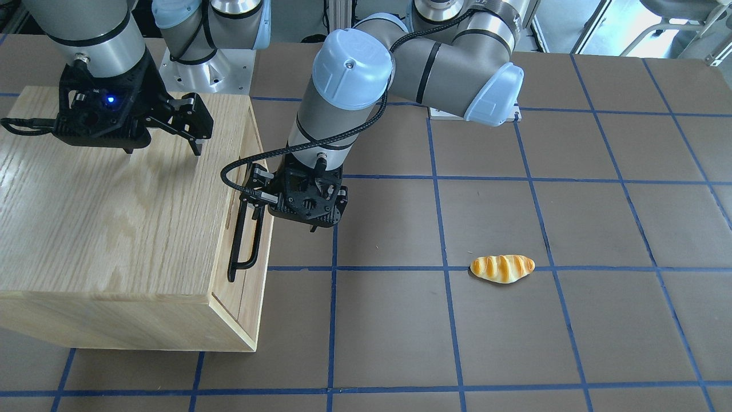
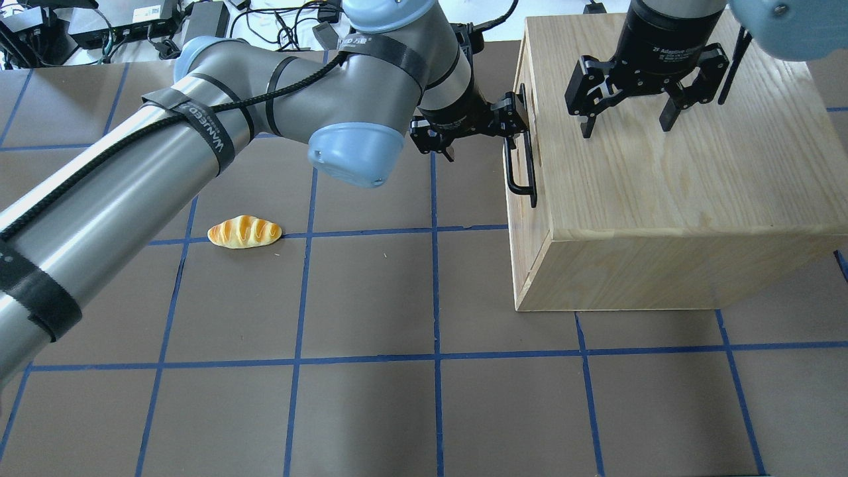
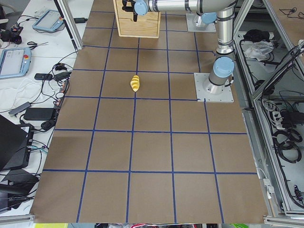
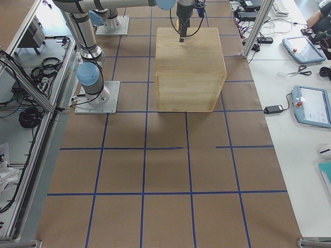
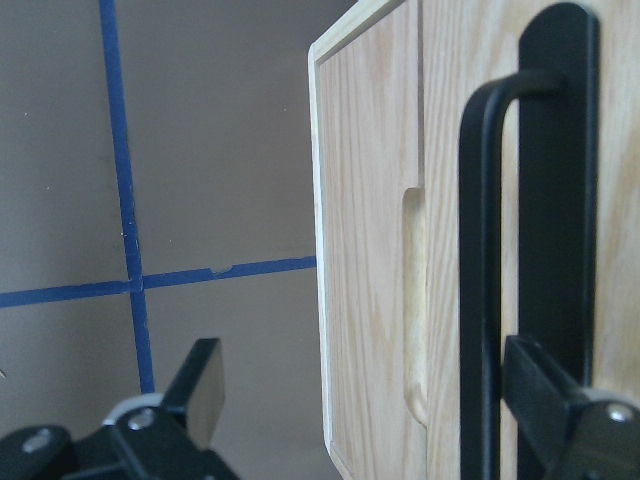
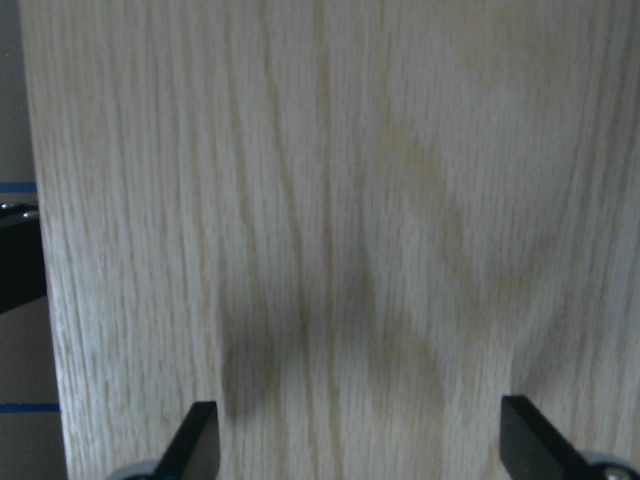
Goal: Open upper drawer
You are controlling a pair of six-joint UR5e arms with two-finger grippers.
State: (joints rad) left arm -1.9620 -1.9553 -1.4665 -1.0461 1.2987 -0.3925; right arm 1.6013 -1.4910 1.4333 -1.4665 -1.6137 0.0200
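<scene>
On the desk [image 2: 371, 397], one bread roll [image 2: 244, 232] lies well left of everything else. The left gripper [image 5: 362, 365] is spread wide, its fingers astride the single black bar handle [image 2: 520, 173] and holding nothing. The upper drawer [image 5: 442, 150] sits flush in the one wooden cabinet [image 2: 662, 199], facing left. The right gripper [image 2: 626, 129] hangs over the cabinet top, fingers wide apart and empty. That makes two grippers.

"2F Adaptive" on right tool [image 2: 626, 126]
</scene>
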